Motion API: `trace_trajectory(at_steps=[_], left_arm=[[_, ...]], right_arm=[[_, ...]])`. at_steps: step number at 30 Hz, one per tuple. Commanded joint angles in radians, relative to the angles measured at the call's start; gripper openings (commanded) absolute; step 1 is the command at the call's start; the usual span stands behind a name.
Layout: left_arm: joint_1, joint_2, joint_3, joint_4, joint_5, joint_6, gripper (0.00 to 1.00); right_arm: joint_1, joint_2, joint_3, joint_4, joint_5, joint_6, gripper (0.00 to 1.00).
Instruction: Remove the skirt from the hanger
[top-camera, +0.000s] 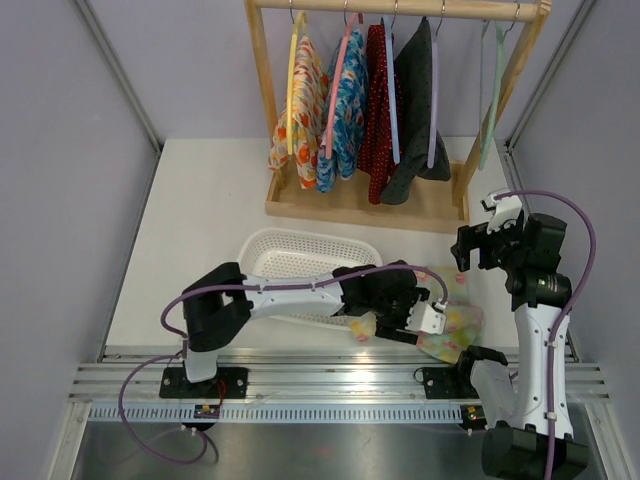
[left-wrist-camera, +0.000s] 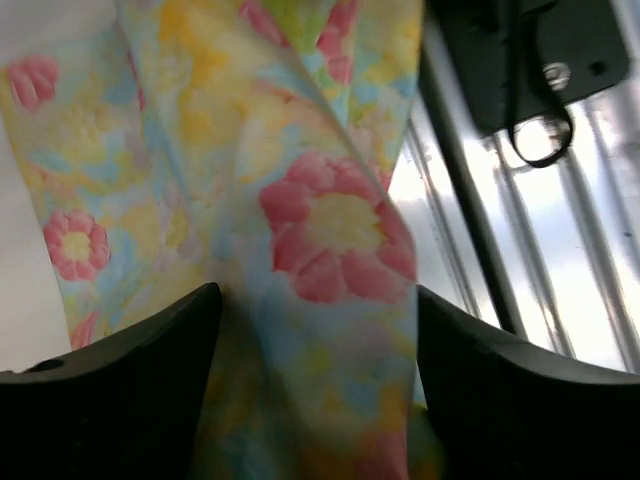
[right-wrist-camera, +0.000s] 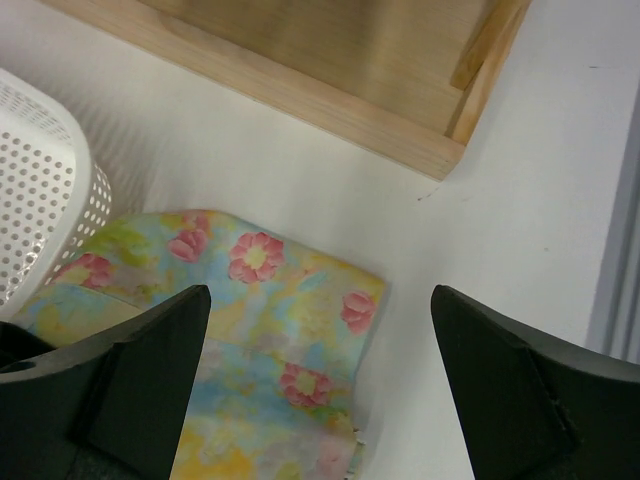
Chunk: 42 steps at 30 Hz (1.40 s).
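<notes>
Two arms rise from a grooved metal rail (top-camera: 300, 378) along the near edge of the table (top-camera: 200, 220). A small coloured tag on the left arm's base is too small to read.

Just past the rail, by the near right corner, the skirt (top-camera: 458, 322) lies folded on the table, pale with pink flowers, and no hanger shows on it. Its near edge comes close to the rail and to the right arm's black base plate. The left arm stretches low across the front of the table. The left gripper (left-wrist-camera: 318, 292) is down on the skirt, its jaws apart with a raised fold of the cloth between them.

The right gripper (right-wrist-camera: 320, 290) hangs above the skirt's far corner, its jaws spread wide with nothing between them. Bare table shows to the right of the skirt, up to the side wall, and beyond it as far as the rack.

One white perforated basket (top-camera: 310, 236) sits just left of the skirt, near mid-table. Bare table runs from the basket out to the table's left edge.

Farthest back stands a wooden rack (top-camera: 350, 205) with a raised base lip. Four garments crowd its left and middle, and one bare hanger hangs at its right end.
</notes>
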Motion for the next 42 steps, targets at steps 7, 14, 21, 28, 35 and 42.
trace_trajectory(at_steps=[7,14,21,28,35,42], left_arm=[[-0.017,-0.031,0.014,0.248,-0.296,-0.138,0.0],[-0.02,-0.283,-0.071,0.317,-0.269,-0.326,0.0],[-0.014,-0.576,-0.117,0.237,-0.637,-0.443,0.0],[0.119,-0.772,-0.088,0.057,-0.661,-0.492,0.0],[0.323,-0.866,-0.282,0.049,-0.544,-0.466,0.0],[0.366,-0.816,-0.439,0.129,-0.497,-0.497,0.0]], right_arm=[[-0.02,-0.072,-0.064,0.125,-0.129,0.05,1.0],[-0.037,-0.078,-0.05,0.157,0.027,0.121,1.0],[-0.048,-0.072,-0.055,0.199,0.155,0.176,0.99],[-0.051,-0.065,-0.058,0.213,0.162,0.182,0.99],[-0.06,-0.068,-0.062,0.214,0.159,0.184,0.99],[-0.071,-0.073,-0.064,0.211,0.152,0.182,1.0]])
